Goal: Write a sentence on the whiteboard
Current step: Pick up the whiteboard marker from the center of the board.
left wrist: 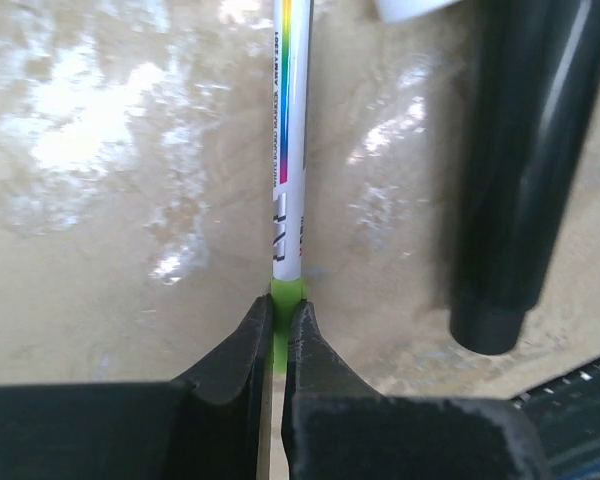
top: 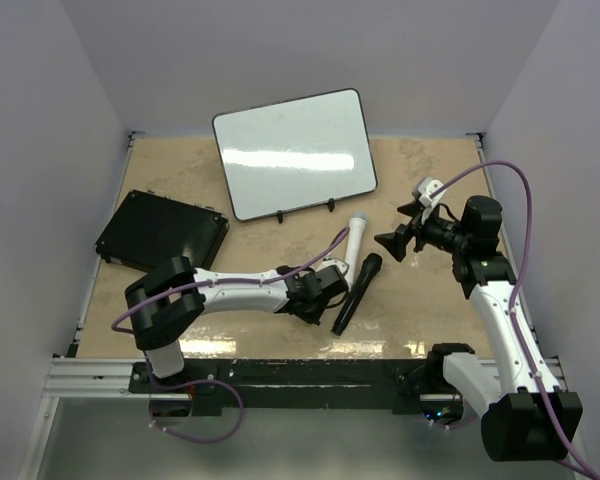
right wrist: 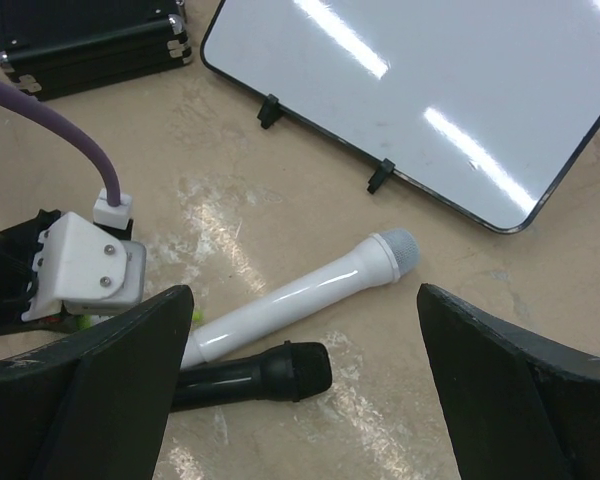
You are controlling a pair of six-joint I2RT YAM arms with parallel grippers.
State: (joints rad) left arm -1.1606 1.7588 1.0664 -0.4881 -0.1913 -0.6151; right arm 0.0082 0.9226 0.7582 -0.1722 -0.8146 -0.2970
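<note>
Top cam: high, behind the arm bases, tilted down and forward. It takes in the whole table (top: 420, 190), near rail to far wall, with the board (top: 295, 150) at far centre.
Left wrist cam: very close, low over the tabletop, looking out along the left gripper (left wrist: 280, 318). Frame holds only a strip of table with the pen (left wrist: 290, 150), the black mic (left wrist: 520, 170) butt to the right, and a sliver of white mic (left wrist: 410, 8).
Right wrist cam: higher, mid range, faces left and down between the right gripper (right wrist: 302, 300) fingers.
Overlap: both mics are in all three views; board and case (top: 162, 230) are in top and right wrist only.
</note>
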